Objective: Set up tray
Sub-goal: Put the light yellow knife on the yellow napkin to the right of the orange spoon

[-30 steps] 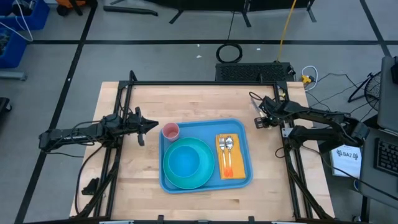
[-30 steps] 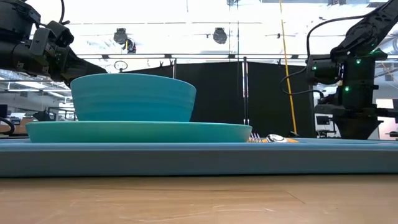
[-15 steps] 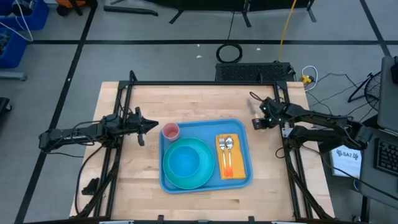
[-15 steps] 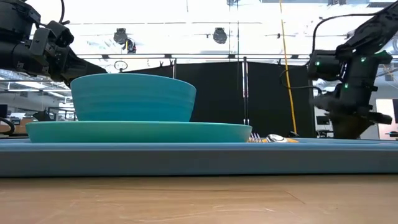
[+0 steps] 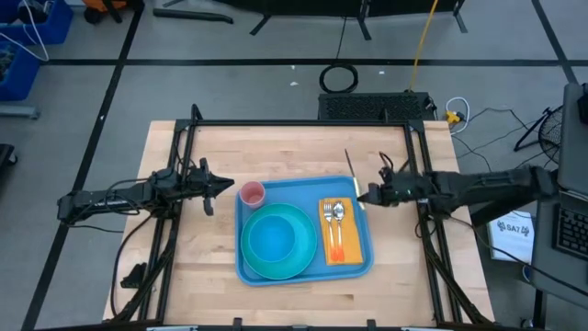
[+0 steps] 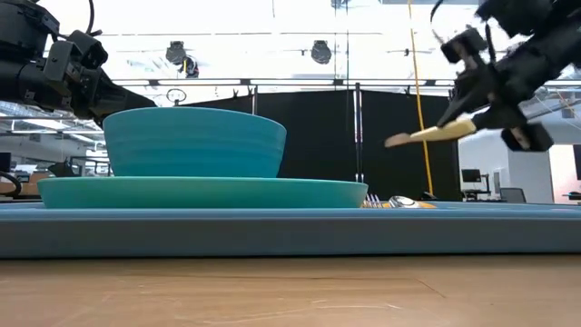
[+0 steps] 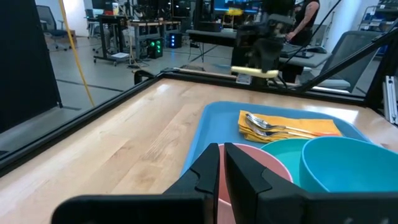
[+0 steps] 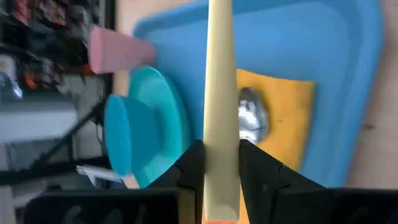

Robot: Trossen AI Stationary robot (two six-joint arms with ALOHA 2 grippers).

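Right pincer (image 8: pixel 214 171) squeezes a pale stick (image 8: pixel 219 87) above the tray (image 5: pixel 363 198) edge; we see its far end cut off. Left pincer (image 7: pixel 222 163) looks closed.

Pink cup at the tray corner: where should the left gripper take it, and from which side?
I would grip the pink cup across its rim, one finger inside, coming from above: it stands upright, mouth open, with the plate close beside it. The left gripper hovers nearest; the right gripper holds a cream utensil.
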